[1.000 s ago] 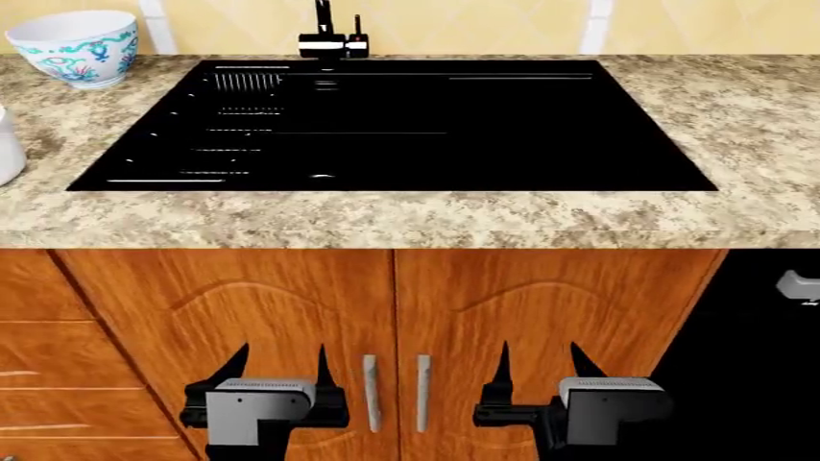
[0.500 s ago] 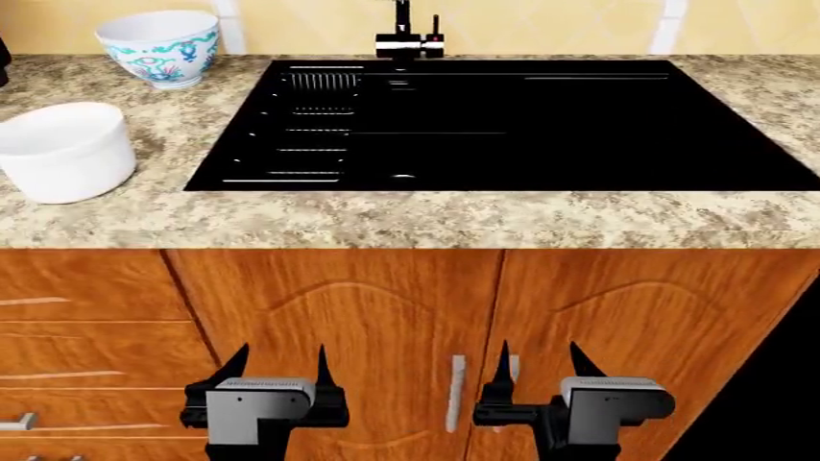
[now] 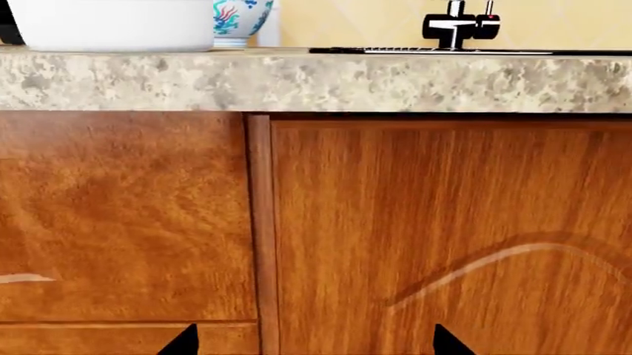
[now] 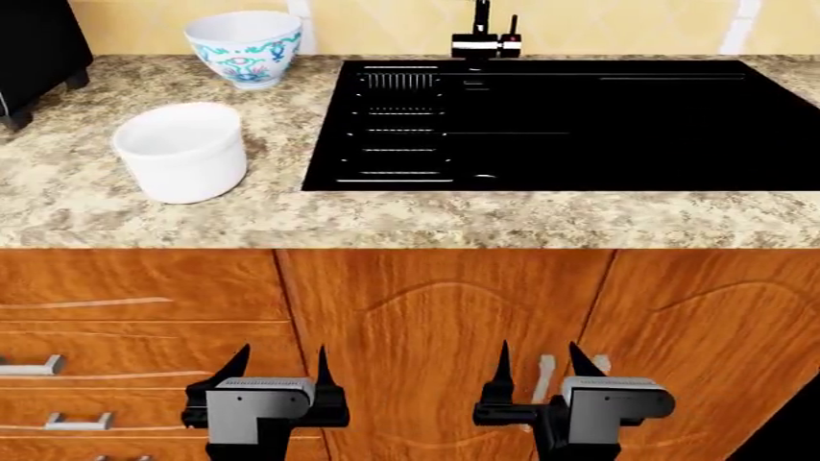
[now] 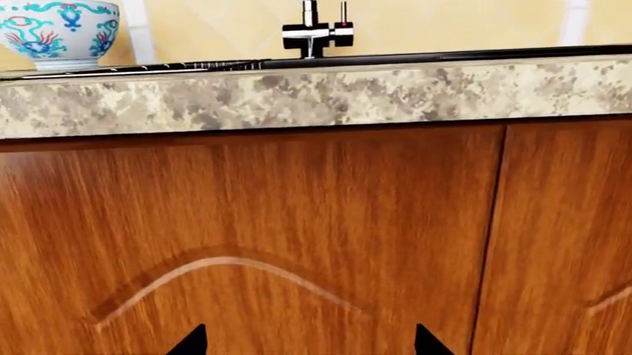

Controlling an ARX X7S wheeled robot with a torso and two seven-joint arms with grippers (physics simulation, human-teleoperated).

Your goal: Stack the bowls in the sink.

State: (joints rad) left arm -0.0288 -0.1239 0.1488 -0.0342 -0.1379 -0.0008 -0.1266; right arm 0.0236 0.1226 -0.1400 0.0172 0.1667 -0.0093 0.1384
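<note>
Your left gripper (image 4: 277, 367) and right gripper (image 4: 539, 363) both hang low in front of the wooden cabinet doors (image 4: 436, 346), below the front edge of the tabletop (image 4: 384, 226). Each has its fingers spread apart with nothing between them. Neither is touching a bowl.

The plain white bowl (image 4: 182, 151) stands upright on the tabletop to the left of the sink (image 4: 577, 125), nearer the front edge. The floral bowl (image 4: 244, 47) sits further back, near the rear edge, beside the sink's back left corner. The two bowls are apart from each other, and both are outside the basin. From your left wrist camera the plain white bowl partly hides the floral one behind it.

The sink's ribbed drainer lines run along its left part, and the tap (image 4: 485, 38) stands at its rear edge. A black appliance (image 4: 38, 53) occupies the tabletop's far left corner. Drawers with metal handles (image 4: 77, 421) sit left of the cabinet doors.
</note>
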